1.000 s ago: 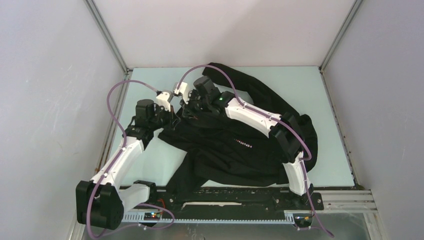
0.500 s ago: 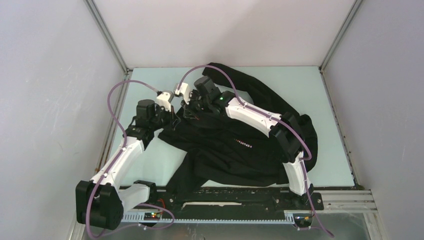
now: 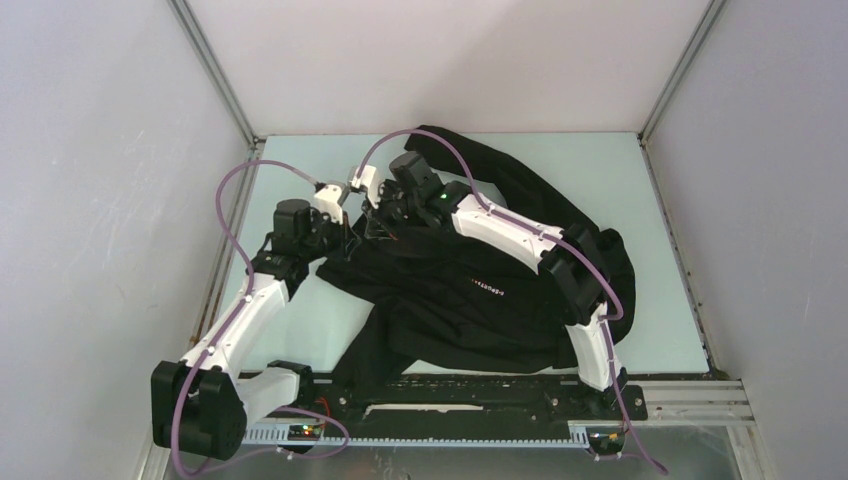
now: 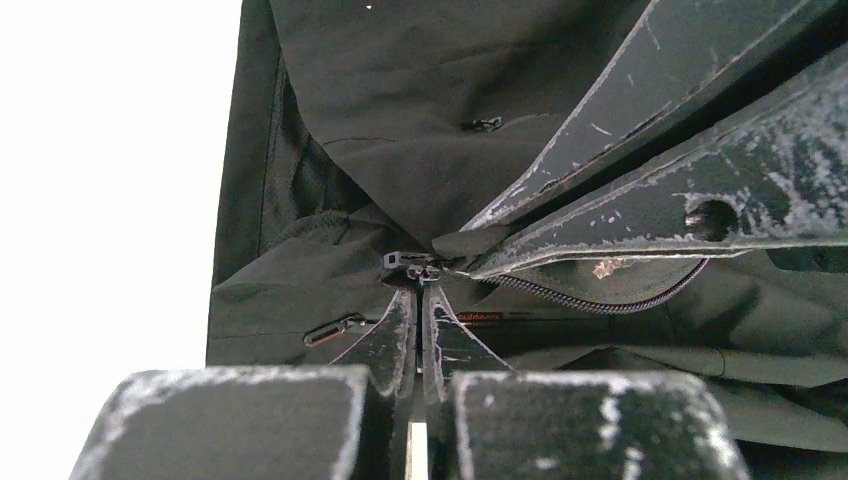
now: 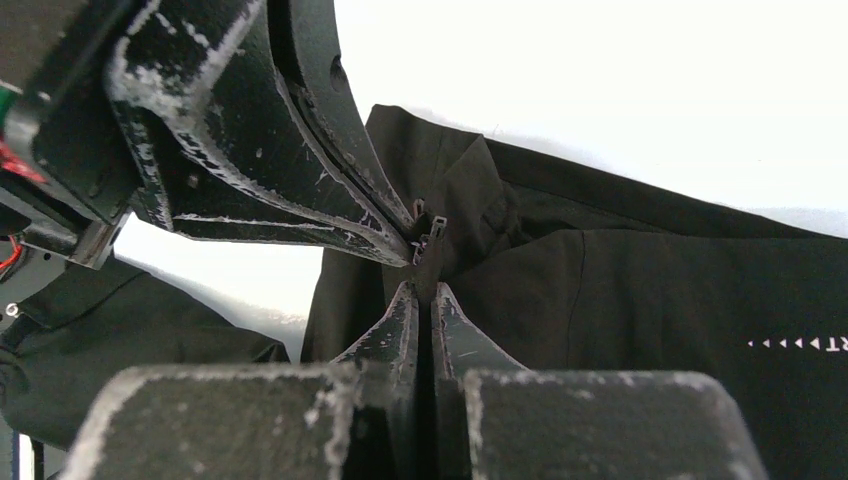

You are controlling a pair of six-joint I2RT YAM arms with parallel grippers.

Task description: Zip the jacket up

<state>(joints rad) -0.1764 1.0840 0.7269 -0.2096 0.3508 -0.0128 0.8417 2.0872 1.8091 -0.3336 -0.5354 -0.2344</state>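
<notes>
Black jacket (image 3: 430, 300) sprawls across mid-frame. Just above centre, left gripper (image 4: 419, 290) and right gripper (image 5: 421, 288) both clamp its front edge at the zipper slider (image 4: 408, 261), seemingly one anchoring, one pulling.

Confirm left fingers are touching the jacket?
Touching. Left wrist view shows the left fingers pinched shut on the jacket at its zipper, no gap.

Black jacket (image 3: 430, 300), pale chest lettering (image 3: 487, 287); pale mint table (image 3: 620, 170); purple cable (image 3: 228, 215); grey-white walls (image 3: 450, 60).
</notes>
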